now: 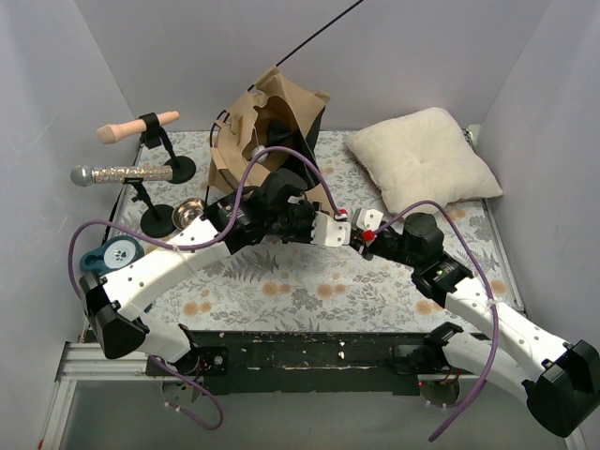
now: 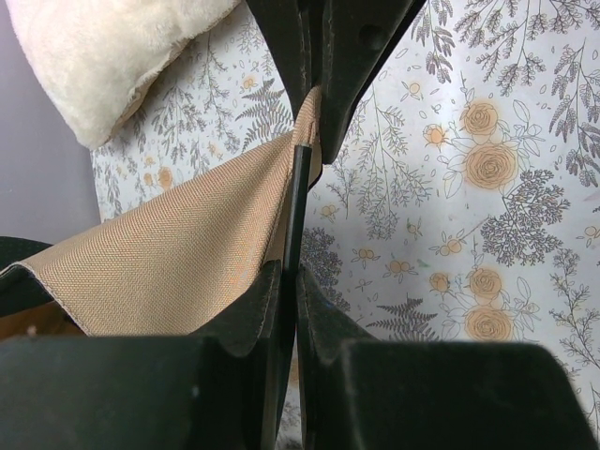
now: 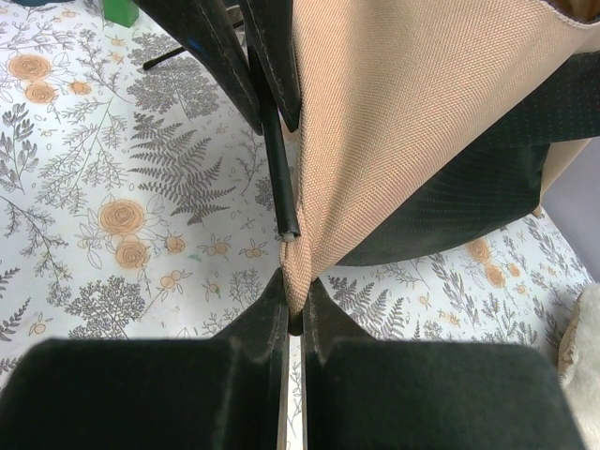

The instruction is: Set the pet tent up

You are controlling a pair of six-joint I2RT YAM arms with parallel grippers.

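Note:
The pet tent [image 1: 272, 117] is a slack heap of tan fabric with black trim at the back middle. One thin black pole [image 1: 323, 33] sticks up to the back right. My left gripper [image 1: 326, 228] and right gripper [image 1: 363, 234] meet tip to tip over the mat's middle. In the left wrist view my left gripper [image 2: 291, 272] is shut on a black pole [image 2: 296, 202] beside the tan fabric [image 2: 159, 253]. In the right wrist view my right gripper [image 3: 298, 286] is shut on the tent's fabric corner [image 3: 302, 258]. The pole end [image 3: 286, 225] stops just above that corner.
A cream pillow [image 1: 422, 159] lies at the back right. At the left stand two black stands, one with a peach handle [image 1: 136, 127], one with a glitter microphone [image 1: 122, 173]. A metal bowl [image 1: 190, 216] and a blue tape roll [image 1: 112, 253] sit nearby. Grey walls close three sides.

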